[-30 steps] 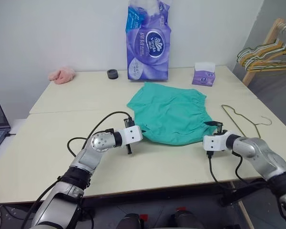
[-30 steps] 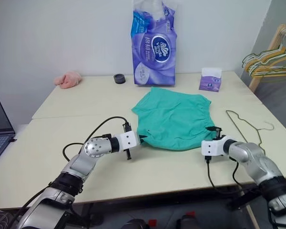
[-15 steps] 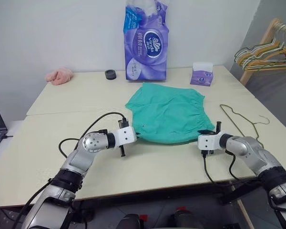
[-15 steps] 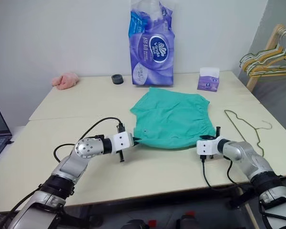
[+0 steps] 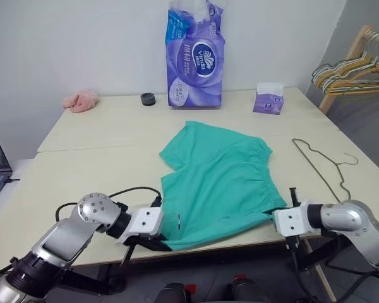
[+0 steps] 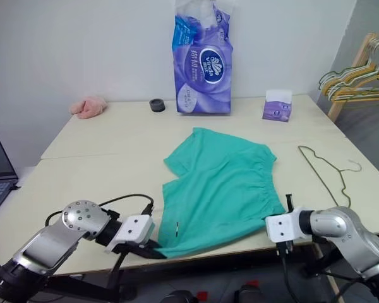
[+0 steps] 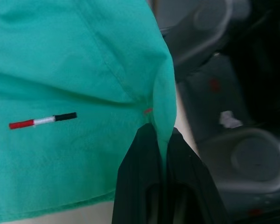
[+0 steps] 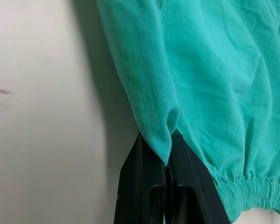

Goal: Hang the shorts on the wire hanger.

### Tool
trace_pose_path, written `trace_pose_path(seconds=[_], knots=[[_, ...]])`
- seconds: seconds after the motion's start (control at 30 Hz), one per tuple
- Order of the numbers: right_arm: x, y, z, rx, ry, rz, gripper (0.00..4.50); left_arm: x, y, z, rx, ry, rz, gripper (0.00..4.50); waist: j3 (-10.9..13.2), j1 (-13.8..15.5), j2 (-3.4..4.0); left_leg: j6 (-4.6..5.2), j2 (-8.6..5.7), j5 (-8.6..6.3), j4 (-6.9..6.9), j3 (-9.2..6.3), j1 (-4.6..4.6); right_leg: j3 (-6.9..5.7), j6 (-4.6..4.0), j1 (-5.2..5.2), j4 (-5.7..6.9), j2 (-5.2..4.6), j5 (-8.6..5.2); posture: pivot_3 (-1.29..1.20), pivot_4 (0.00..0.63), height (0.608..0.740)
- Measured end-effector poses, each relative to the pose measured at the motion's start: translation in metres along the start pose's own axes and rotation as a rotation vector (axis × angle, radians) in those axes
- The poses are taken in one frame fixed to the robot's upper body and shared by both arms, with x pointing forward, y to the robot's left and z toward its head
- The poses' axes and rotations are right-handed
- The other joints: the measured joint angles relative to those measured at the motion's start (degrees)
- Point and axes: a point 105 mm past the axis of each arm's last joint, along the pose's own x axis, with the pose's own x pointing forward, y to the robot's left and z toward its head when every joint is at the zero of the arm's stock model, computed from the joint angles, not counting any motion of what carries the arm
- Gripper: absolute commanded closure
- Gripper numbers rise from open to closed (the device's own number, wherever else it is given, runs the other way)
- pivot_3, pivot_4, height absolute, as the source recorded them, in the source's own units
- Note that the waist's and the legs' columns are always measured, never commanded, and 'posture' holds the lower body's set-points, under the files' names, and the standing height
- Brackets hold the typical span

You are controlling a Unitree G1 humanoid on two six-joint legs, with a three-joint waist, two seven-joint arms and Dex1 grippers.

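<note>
Shorts (image 5: 221, 183) dragged nearer the table edge, pinched by left end effector (image 7: 161, 140) and right end effector (image 8: 168, 149).

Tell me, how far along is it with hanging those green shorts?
Early. Done: each end effector, left and right, has pinched a corner of the shorts at the table's near edge. Left: the wire hanger lies untouched beside them, nothing threaded on it yet.

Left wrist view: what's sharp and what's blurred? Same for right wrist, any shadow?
Left wrist view: the shorts and their small red-white-black mark are sharp; the background past the fabric edge is soft. Right wrist view: the fabric weave and the gathered waistband are crisp, and the shorts throw a soft shadow on the table. In both, the dark tool fingers show little detail.
</note>
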Motion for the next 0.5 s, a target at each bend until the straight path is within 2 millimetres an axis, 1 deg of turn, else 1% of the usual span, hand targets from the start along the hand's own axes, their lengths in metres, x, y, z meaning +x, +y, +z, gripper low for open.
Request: trace_pose_path(seconds=[0.03, 0.07, 0.1, 0.17, 0.4, 0.5], knots=[[-0.004, 0.004, -0.001, 0.016, 0.002, 0.025, 4.48, 0.001, -0.005, 0.000, -0.022, -0.005, -0.027, 4.50, 0.0, 0.0, -0.01, 0.00, 0.02, 0.00, 0.00, 0.01, 0.01, -0.01, -0.01, 0.00, 0.01, 0.01, -0.01, -0.09, 0.013, 0.740], [-0.008, 0.007, 0.002, 0.029, -0.012, 0.042, 4.48, 0.001, -0.011, 0.002, -0.039, -0.010, -0.050, 4.50, 0.0, 0.0, 0.00, 0.00, 0.02, 0.00, -0.01, 0.02, 0.00, 0.00, 0.00, -0.02, 0.02, 0.01, 0.00, -0.09, 0.013, 0.740], [-0.012, 0.013, 0.002, 0.039, -0.012, 0.071, 4.48, 0.002, -0.019, 0.004, -0.061, -0.018, -0.085, 4.50, 0.0, -0.1, 0.00, 0.01, 0.03, -0.01, -0.03, 0.04, 0.00, 0.00, -0.02, -0.02, 0.01, 0.01, -0.03, -0.09, 0.013, 0.740], [-0.016, 0.016, 0.002, 0.046, -0.013, 0.101, 4.48, 0.004, -0.027, 0.009, -0.080, -0.035, -0.118, 4.50, 0.0, -0.1, 0.00, 0.02, 0.04, -0.02, -0.03, 0.05, 0.00, 0.01, -0.01, -0.02, -0.01, 0.01, -0.03, -0.09, 0.013, 0.740], [-0.016, 0.021, 0.006, 0.065, -0.012, 0.128, 4.48, 0.005, -0.028, 0.012, -0.115, -0.037, -0.117, 4.50, 0.0, -0.1, -0.01, 0.02, 0.03, -0.02, -0.02, 0.06, 0.01, 0.01, 0.00, -0.01, 0.00, 0.01, -0.03, -0.09, 0.016, 0.740], [-0.016, 0.022, 0.008, 0.066, -0.010, 0.147, 3.82, 0.005, -0.023, 0.013, -0.118, -0.031, -0.094, 3.83, 0.0, 0.0, -0.02, 0.01, 0.02, -0.02, -0.02, 0.07, 0.01, 0.01, 0.00, -0.01, 0.00, 0.01, -0.03, -0.09, 0.017, 0.740]])
